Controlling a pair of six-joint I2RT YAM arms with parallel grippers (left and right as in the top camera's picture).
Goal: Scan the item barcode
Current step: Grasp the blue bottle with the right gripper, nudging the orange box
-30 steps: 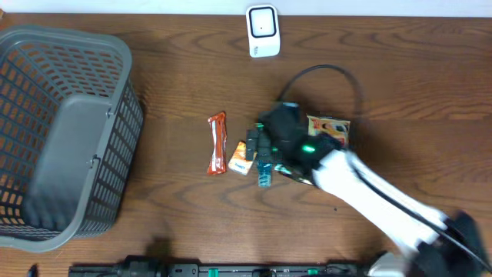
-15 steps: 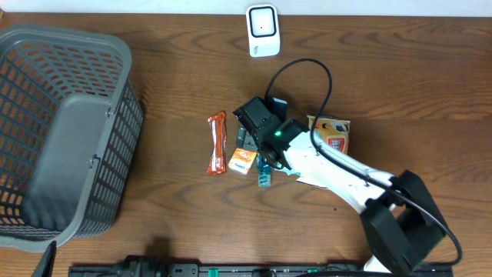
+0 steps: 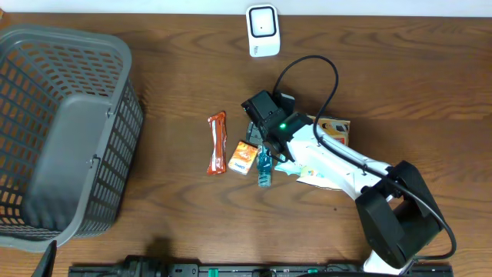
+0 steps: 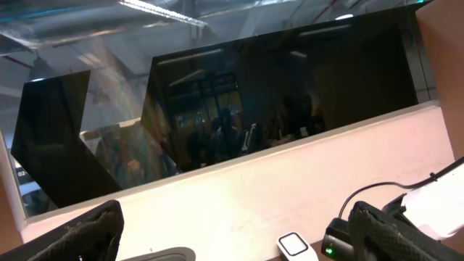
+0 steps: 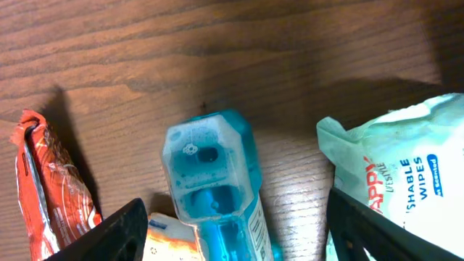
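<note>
Right claw (image 5: pixel 233 217) gapes astride the blue bottle (image 5: pixel 210 170) — wipes pack (image 5: pixel 391 167) just beside (left claw (image 4: pixel 235 235) spread wide, holding nothing).

The overhead camera looks straight down from well above and takes in the whole worktop (image 3: pixel 192 61), from basket (image 3: pixel 23 46) to scanner (image 3: pixel 262 31). My right wrist camera also faces straight down, but very near. Bottle (image 5: pixel 214 181), packet (image 5: pixel 51 181) and wipes (image 5: pixel 391 159) fill it, the same cluster that sits small at the overhead centre. My left wrist camera tilts upward toward a dark window (image 4: pixel 275 94). It shares the scanner, my right arm (image 3: pixel 338 161) and the basket's rim with the overhead view.
</note>
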